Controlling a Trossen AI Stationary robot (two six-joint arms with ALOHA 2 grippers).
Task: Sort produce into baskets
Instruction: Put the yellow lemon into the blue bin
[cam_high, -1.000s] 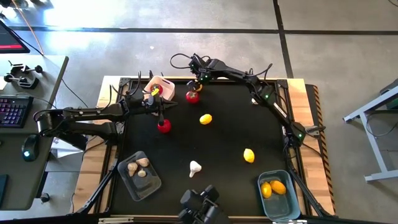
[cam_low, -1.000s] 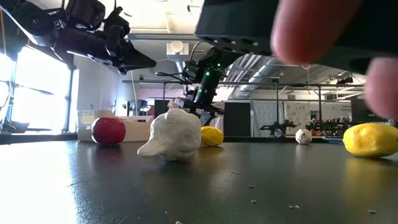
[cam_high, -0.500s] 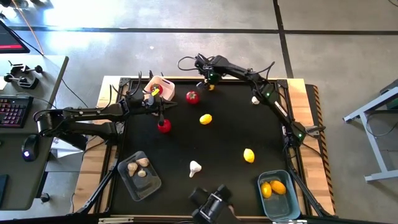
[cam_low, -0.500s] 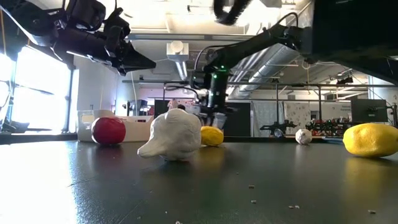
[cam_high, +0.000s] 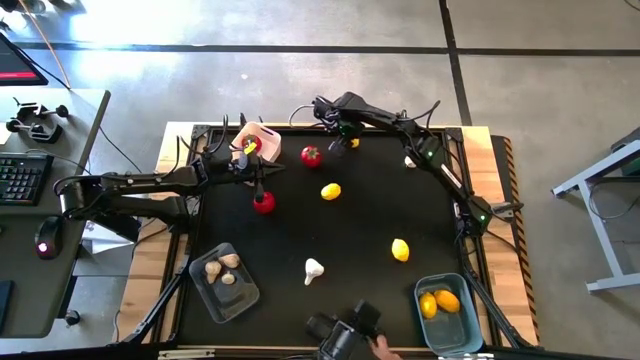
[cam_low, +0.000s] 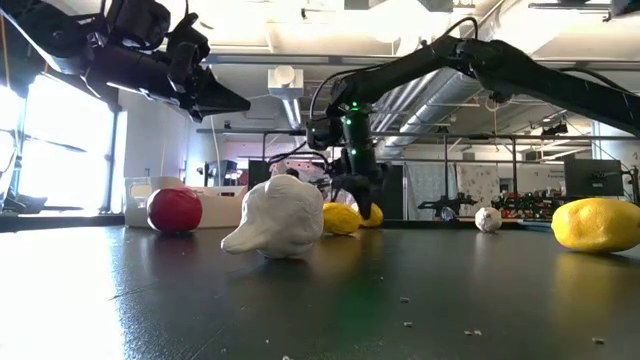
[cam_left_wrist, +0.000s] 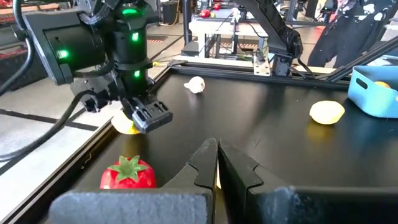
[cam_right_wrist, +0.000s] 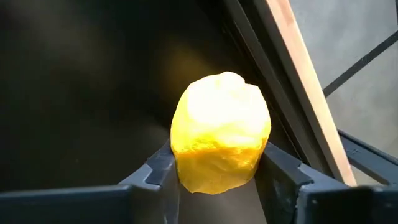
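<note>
My right gripper (cam_high: 347, 139) reaches to the table's far edge, points down, and is shut on a yellow lemon (cam_right_wrist: 221, 140) lying there. A red tomato (cam_high: 311, 155) lies just left of it. Another tomato (cam_high: 264, 202), two more lemons (cam_high: 330, 191) (cam_high: 400, 249) and two garlic bulbs (cam_high: 314, 269) (cam_high: 410, 160) lie loose on the black table. The white basket (cam_high: 262, 133) holds a tomato, the grey one (cam_high: 225, 283) holds garlic, and the blue one (cam_high: 447, 311) holds lemons. My left gripper (cam_left_wrist: 216, 165) hangs shut and empty above the far-left part of the table. My right gripper has the lemon's two opposite sides (cam_right_wrist: 180, 165) between its two fingers (cam_right_wrist: 160, 171), which come from above and point steeply down. In the low view the lemon (cam_low: 372, 215) still sits low at the table's surface by the far edge.
The table's raised far rim (cam_right_wrist: 292, 81) runs right beside the held lemon. A dark device with a person's hand (cam_high: 380, 346) shows at the near edge. Cables lie along the far rim (cam_high: 300, 100).
My right gripper has gone along the far edge toward the table's right, away from the tomato and over to the lemon. It has tipped from slanting to pointing steeply down. A hand that blurred the low view has gone out of it.
</note>
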